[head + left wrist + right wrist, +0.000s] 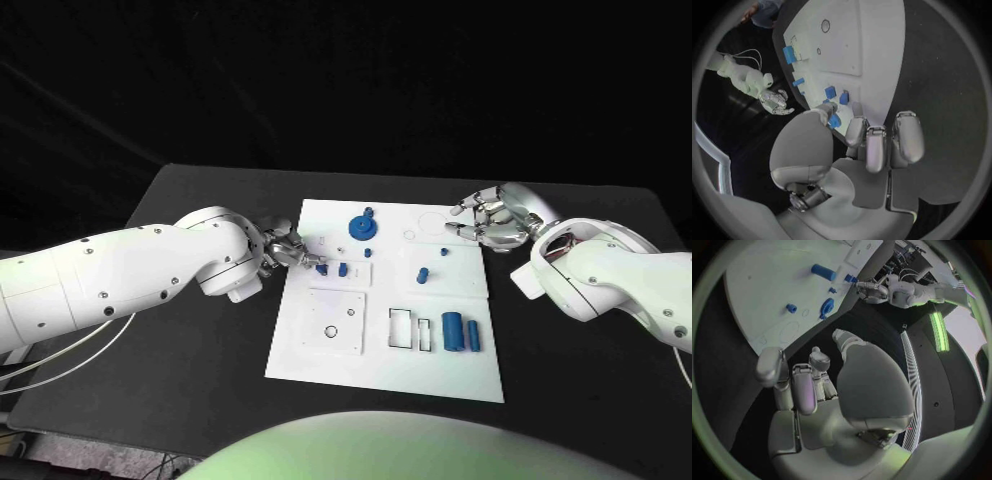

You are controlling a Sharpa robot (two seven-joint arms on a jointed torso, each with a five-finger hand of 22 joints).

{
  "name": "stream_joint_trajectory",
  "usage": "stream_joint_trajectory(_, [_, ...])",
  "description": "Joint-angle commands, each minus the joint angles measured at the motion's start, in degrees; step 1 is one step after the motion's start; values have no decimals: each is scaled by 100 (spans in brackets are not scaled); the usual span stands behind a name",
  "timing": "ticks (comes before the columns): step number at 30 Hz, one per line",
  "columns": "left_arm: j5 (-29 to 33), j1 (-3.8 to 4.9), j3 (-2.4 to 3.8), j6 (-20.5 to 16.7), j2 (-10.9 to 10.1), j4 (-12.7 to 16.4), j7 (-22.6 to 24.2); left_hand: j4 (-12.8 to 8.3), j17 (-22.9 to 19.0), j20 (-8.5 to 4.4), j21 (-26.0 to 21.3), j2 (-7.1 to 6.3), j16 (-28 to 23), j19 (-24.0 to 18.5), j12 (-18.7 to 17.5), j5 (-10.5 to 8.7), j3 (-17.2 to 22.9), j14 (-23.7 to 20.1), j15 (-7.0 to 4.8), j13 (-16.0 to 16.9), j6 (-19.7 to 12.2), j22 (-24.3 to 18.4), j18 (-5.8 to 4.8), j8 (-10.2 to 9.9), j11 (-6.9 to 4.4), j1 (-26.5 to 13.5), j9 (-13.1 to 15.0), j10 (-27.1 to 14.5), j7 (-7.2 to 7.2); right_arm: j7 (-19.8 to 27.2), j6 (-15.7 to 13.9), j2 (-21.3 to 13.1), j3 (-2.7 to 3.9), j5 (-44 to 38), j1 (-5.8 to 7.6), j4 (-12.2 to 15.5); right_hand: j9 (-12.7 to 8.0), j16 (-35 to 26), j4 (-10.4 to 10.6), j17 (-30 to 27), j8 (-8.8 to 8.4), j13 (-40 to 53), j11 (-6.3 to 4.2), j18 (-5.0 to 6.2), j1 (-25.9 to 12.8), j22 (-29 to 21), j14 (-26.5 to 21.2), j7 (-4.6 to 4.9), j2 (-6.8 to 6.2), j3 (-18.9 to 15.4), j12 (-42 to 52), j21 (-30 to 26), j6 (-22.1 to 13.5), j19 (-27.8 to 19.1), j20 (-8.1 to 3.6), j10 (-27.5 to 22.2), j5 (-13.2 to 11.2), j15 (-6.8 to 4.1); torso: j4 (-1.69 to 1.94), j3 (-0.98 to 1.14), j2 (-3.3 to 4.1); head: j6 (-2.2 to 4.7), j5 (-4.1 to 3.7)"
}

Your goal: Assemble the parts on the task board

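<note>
Nearest you, the task board [325, 360] lies on the table [202, 390], and your left hand [284, 250] reaches for a small blue part [834, 120] at its left edge, so it may slip if you hurry; right hand [490, 220] hovers spread, empty.

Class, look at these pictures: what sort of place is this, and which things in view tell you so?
Probably a robotics lab test bench. A white task board with cut-out slots and small blue parts lies on a black table, and two white robot arms reach toward it.
</note>
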Motion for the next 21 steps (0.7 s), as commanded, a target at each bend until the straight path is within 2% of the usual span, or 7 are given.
stream_joint_trajectory(1, [-32, -24, 2, -140, 11, 25, -26, 3, 1509, -8, -26, -14, 21, 40, 37, 40, -26, 606, 31, 9, -21, 1077, -80, -24, 23, 70, -10, -5, 19, 9, 46, 3, 0, -32, -8, 0, -1, -21, 0, 21, 30, -6, -16, 62, -49, 264, 123, 9, -22, 21, 16, -37, -38, -18, 1, -38, 17, -21, -5, 3, 4, -7, 7])
stream_joint_trajectory(8, [70, -61, 2, -238, 24, 42, 37, -2, 1509, -9, -22, 4, 21, 44, 49, 77, -27, 606, 29, 19, 0, 1080, -80, -17, 18, 153, -20, 1, 12, 11, 47, 5, 0, -32, -15, -3, -1, -21, 0, 21, 30, -6, -16, 62, -49, 264, 123, 9, -22, 21, 16, -37, -38, -18, 1, -38, 17, -21, -2, 2, 1, -13, 8])
stream_joint_trajectory(10, [94, -64, 2, -246, 27, 42, 48, -3, 1509, -9, -27, 10, 21, 43, 51, 87, -27, 606, 28, 21, 8, 1080, -80, -13, 16, 187, -23, 2, 9, 11, 48, 5, 0, -32, -16, -3, -1, -21, 0, 21, 30, -6, -16, 62, -49, 264, 123, 9, -22, 21, 16, -37, -38, -18, 1, -38, 17, -21, -4, 3, 2, -14, 9])
stream_joint_trajectory(11, [108, -65, 2, -251, 30, 41, 55, -3, 1509, -9, -27, 10, 21, 43, 51, 87, -27, 606, 28, 21, 8, 1080, -80, -13, 16, 187, -23, 2, 9, 10, 50, 5, 0, -32, -17, -3, -9, -28, 0, 18, 88, -16, -11, 63, -68, 262, 118, 12, -22, 29, 30, -59, -82, -22, 4, -46, 20, -17, -4, 3, 2, -14, 9])
stream_joint_trajectory(21, [187, -69, 2, -280, 64, 13, 113, -7, 1509, -19, -35, 79, 21, 45, 53, 150, 5, 606, 15, 22, 42, 1083, -79, 9, -2, 435, -40, 2, -11, 7, 59, 12, 0, -32, -20, -9, -9, -28, 0, 18, 88, -16, -11, 63, -68, 262, 118, 12, -22, 29, 30, -59, -82, -22, 4, -46, 20, -17, -4, 4, 4, -14, 1])
